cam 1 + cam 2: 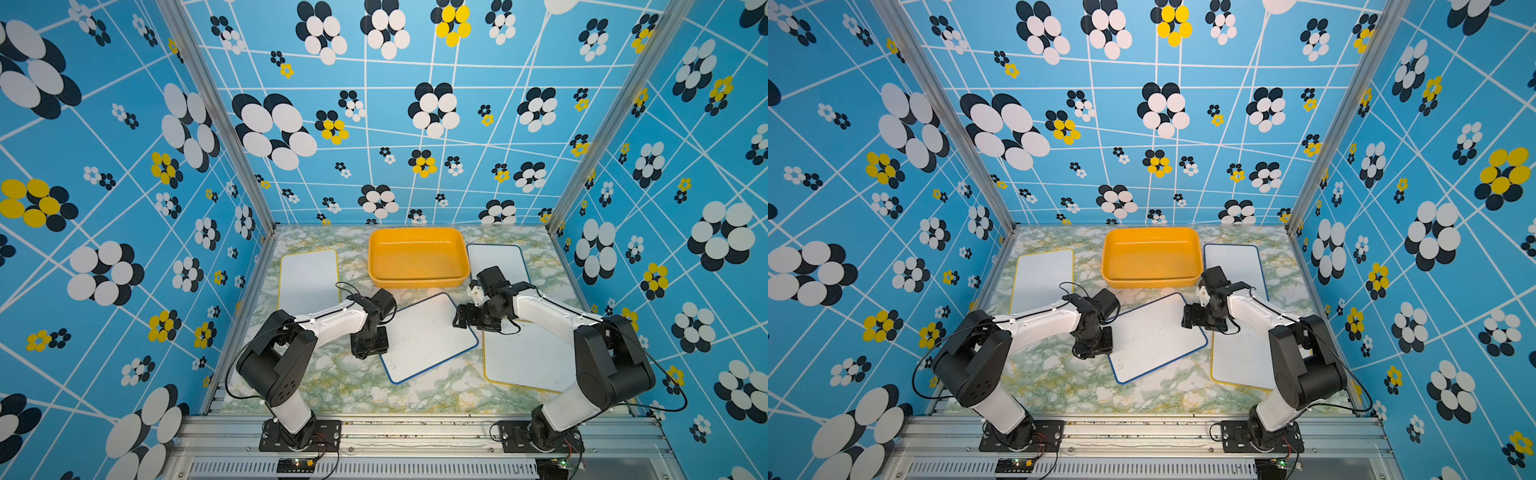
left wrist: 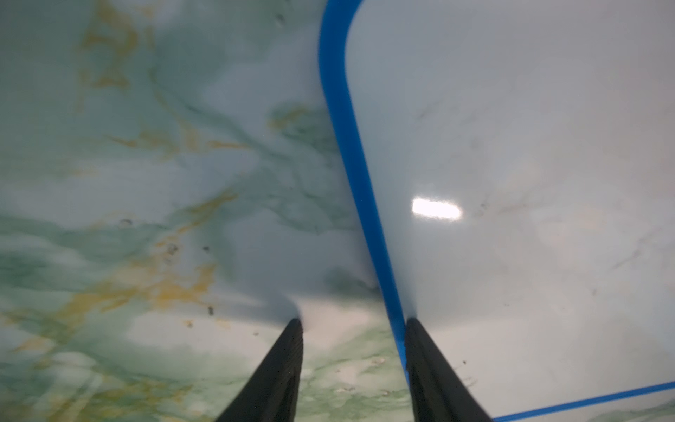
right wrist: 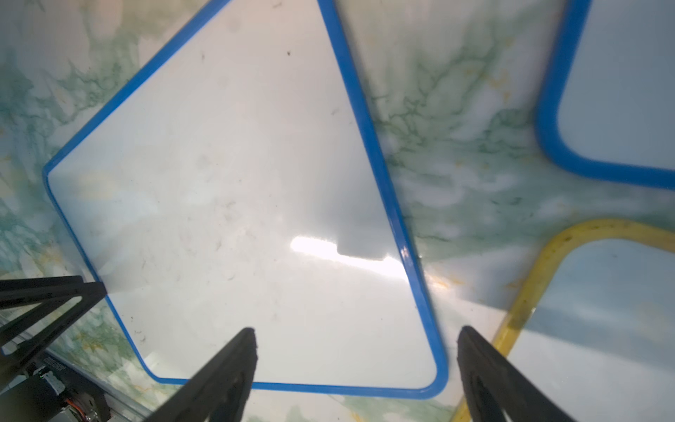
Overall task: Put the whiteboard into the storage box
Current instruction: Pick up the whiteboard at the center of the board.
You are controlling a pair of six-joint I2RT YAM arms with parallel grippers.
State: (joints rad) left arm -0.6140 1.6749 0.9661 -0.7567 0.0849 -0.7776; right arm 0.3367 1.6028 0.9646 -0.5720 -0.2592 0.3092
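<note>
The whiteboard [image 1: 428, 336] we are after, the blue-framed one, lies flat on the marbled table [image 1: 332, 386] in the middle of the workspace, turned at an angle, outside the storage box [image 1: 417, 284] and just in front of it; both top views show it so [image 1: 1156, 336]. The orange-yellow box sits at the back of the table with nothing in it that we can see. The left gripper [image 2: 352, 321] points down at the board's left edge with its jaws apart and nothing clamped: in the left wrist view one finger [image 2: 288, 358] comes down on the bare table, the other [image 2: 427, 358] on the white face just inside the frame, so the blue edge [image 2: 350, 164] runs between them. The right gripper [image 3: 356, 329] is at the board's right side, also spread wide and holding nothing: one finger [image 3: 233, 365] is over the white face [image 3: 237, 182], the other [image 3: 485, 365] past the blue edge, over the strip of table between this board and a yellow-framed whiteboard [image 3: 602, 310] just beside it. Whether those tips touch anything, we cannot tell. Further out, another blue-framed board [image 1: 496, 257] lies to the right of the box, partly under the right arm, and a second yellow-framed board [image 1: 307, 274] lies at the left, well apart.
</note>
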